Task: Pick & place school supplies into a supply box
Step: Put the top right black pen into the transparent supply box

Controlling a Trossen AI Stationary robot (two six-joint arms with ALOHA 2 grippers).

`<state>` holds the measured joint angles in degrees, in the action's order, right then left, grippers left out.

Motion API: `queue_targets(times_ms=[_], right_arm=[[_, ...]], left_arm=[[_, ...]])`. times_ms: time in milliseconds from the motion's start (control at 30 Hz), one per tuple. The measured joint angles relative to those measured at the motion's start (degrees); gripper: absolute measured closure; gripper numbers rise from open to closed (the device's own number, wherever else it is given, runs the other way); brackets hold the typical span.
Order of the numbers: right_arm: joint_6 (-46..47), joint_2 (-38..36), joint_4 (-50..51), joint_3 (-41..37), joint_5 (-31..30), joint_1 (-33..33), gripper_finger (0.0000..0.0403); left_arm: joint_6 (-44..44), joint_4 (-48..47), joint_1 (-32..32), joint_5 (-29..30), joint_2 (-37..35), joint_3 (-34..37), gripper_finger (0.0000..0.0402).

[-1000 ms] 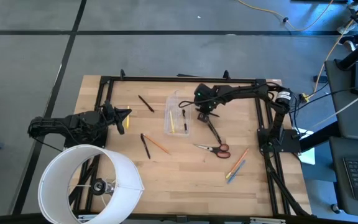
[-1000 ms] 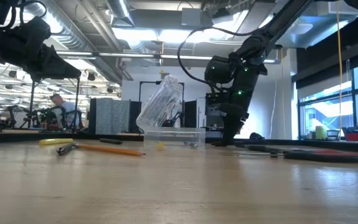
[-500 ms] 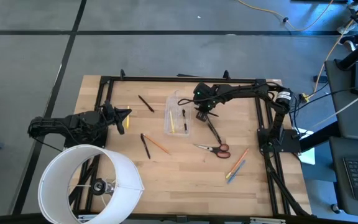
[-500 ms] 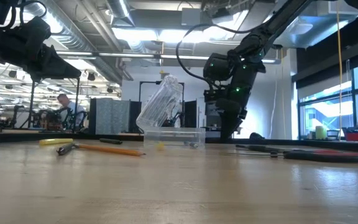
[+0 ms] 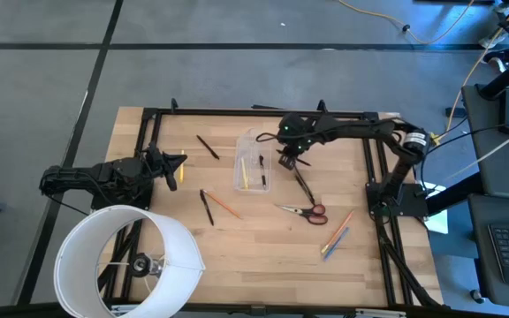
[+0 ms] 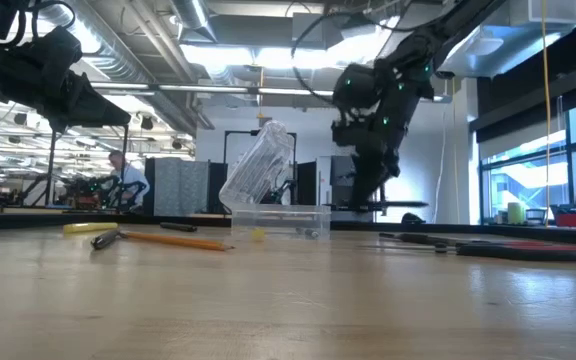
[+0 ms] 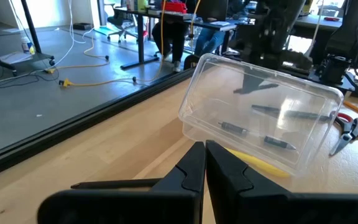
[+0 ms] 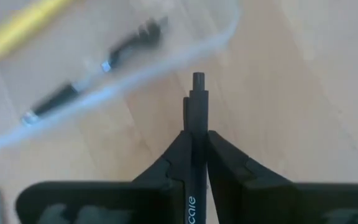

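One slim black pen (image 8: 194, 124) pinched between right gripper (image 5: 286, 162) fingers, tip poking past fingertips toward rim of clear rectangular plastic supply box (image 5: 254, 162) just ahead. Risk: pen strikes rim or slips from narrow pinch, landing outside. Box holds yellow pen (image 5: 244, 174) and black pen (image 5: 262, 164). Left gripper (image 7: 204, 163) fingers pressed together, empty, waiting well apart.

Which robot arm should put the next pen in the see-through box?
The right one, probably. Its gripper already has its jaws shut on a black pen, right beside the clear box. The left gripper waits empty near the table's left edge, farther off.
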<state>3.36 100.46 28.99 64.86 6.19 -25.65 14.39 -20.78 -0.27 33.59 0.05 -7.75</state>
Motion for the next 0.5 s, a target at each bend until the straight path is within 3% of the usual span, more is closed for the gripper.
queue_targets(times_ms=[267, 500], right_arm=[[14.8, -1.3, -5.7, 0.0, 2.5, 4.5, 0.0357], [20.0, -1.2, -17.0, 0.0, 1.2, 7.3, 0.0357]], left_arm=[[3.2, 0.0, 0.0, 0.0, 0.0, 0.0, 0.0395], [4.6, 0.0, 0.0, -0.1, 0.0, 0.0, 0.0395]])
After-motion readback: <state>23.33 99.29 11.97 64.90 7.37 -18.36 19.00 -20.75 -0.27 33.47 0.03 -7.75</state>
